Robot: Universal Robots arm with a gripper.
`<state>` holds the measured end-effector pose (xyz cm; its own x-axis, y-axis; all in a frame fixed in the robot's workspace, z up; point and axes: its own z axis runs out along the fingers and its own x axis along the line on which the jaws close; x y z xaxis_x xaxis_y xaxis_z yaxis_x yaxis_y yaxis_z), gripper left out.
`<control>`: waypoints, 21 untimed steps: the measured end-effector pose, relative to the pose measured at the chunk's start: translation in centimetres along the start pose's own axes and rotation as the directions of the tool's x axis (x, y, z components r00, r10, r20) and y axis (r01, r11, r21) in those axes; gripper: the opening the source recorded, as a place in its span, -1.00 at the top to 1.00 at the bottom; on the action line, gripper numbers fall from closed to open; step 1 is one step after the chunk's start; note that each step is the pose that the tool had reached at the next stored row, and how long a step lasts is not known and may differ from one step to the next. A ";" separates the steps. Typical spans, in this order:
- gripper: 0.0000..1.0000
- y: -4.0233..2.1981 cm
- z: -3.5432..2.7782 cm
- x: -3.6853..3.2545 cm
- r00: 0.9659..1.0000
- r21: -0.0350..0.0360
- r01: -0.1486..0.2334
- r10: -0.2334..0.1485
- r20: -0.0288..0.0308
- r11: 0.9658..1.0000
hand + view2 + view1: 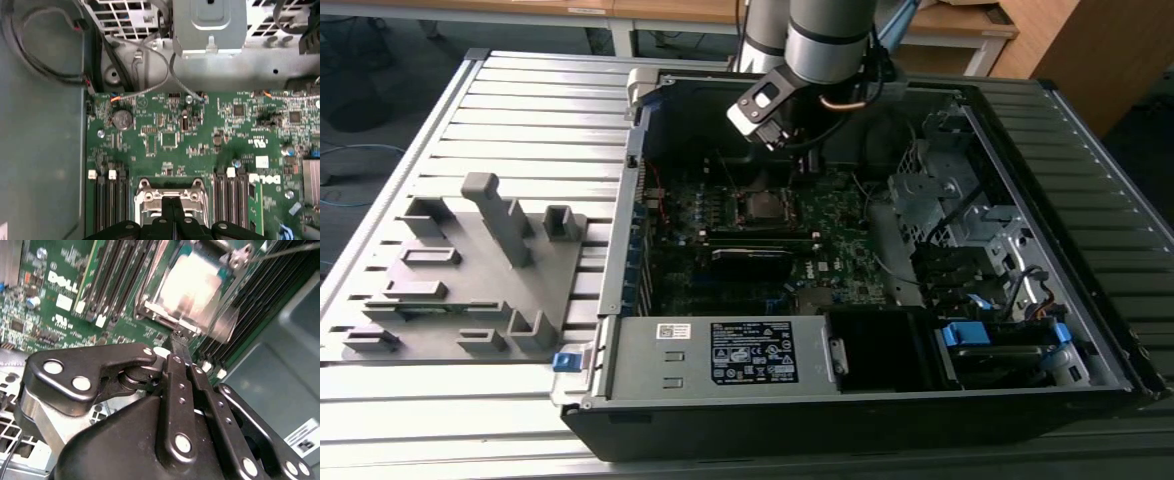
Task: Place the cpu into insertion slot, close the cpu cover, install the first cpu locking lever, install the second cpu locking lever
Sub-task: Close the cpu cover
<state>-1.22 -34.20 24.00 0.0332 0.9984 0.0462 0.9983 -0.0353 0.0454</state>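
Observation:
Inside the open computer case (1067,120), my gripper (781,140) hangs just above the cpu socket (761,206) on the green motherboard. In the second wrist view the two black fingers (179,365) are pressed together, with nothing visible between them, and the gripper (177,338) is at the socket's near edge. The cpu (192,280) shows as a bright grey metal face in the socket, with the silvery cpu cover (222,325) framing it. A thin locking lever (285,251) runs off from one socket corner. In the first wrist view the gripper (172,201) sits over the socket frame (145,197).
Black memory slots (107,210) flank the socket on both sides. Cables (150,60) and a metal drive cage (210,25) lie beyond the board. The power supply (720,355) fills the case's near side. A grey fixture (467,270) stands on the slatted table at the exterior view's left.

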 end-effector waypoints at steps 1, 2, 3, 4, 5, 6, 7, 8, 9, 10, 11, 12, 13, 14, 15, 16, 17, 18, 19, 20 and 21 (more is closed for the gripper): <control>0.79 -0.14 -0.01 -0.01 1.000 0.000 0.000 0.000 0.000 1.000; 0.79 -0.25 -0.01 -0.01 1.000 0.000 -0.001 0.001 0.000 1.000; 0.79 -0.29 -0.01 -0.01 1.000 0.000 -0.001 0.001 0.000 1.000; 0.79 -0.29 -0.01 -0.01 1.000 0.000 -0.001 0.001 0.000 1.000; 0.79 -0.29 -0.01 -0.01 1.000 0.000 -0.001 0.001 0.000 1.000; 0.79 -0.29 -0.01 -0.01 1.000 0.000 -0.001 0.001 0.000 1.000; 0.79 -0.29 -0.01 -0.01 1.000 0.000 -0.001 0.001 0.000 1.000; 0.79 -0.30 -0.01 -0.01 1.000 0.000 -0.001 0.001 0.000 1.000; 0.79 -0.30 -0.01 -0.01 1.000 0.000 -0.001 0.001 0.000 1.000; 0.79 -0.30 -0.01 -0.01 1.000 0.000 -0.001 0.001 0.000 1.000; 0.79 -0.30 -0.01 -0.01 1.000 0.002 -0.001 0.001 0.000 1.000; 0.79 -0.31 0.00 -0.02 1.000 0.005 -0.001 0.001 0.000 1.000; 0.79 -0.31 -0.01 -0.02 1.000 0.006 -0.001 0.001 0.000 1.000; 0.79 -0.31 -0.01 -0.02 1.000 0.007 -0.001 0.001 0.000 1.000; 0.79 -0.30 0.00 -0.01 1.000 0.007 -0.001 0.001 0.000 1.000; 0.79 -0.30 0.00 -0.01 1.000 0.007 -0.001 0.001 0.000 1.000; 0.79 -0.30 0.00 -0.01 1.000 0.007 -0.001 0.001 0.000 1.000; 0.79 -0.30 0.00 -0.01 1.000 0.007 -0.001 0.001 0.000 1.000; 0.79 -0.30 0.00 -0.01 1.000 0.007 -0.001 0.001 0.000 1.000; 0.79 -0.31 0.00 -0.01 1.000 0.007 -0.001 0.001 0.000 1.000; 0.79 -0.38 -0.01 -0.01 1.000 0.007 -0.001 0.001 0.000 1.000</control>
<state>-1.59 -34.20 23.99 0.0342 0.9984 0.0459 0.9986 -0.0360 0.0384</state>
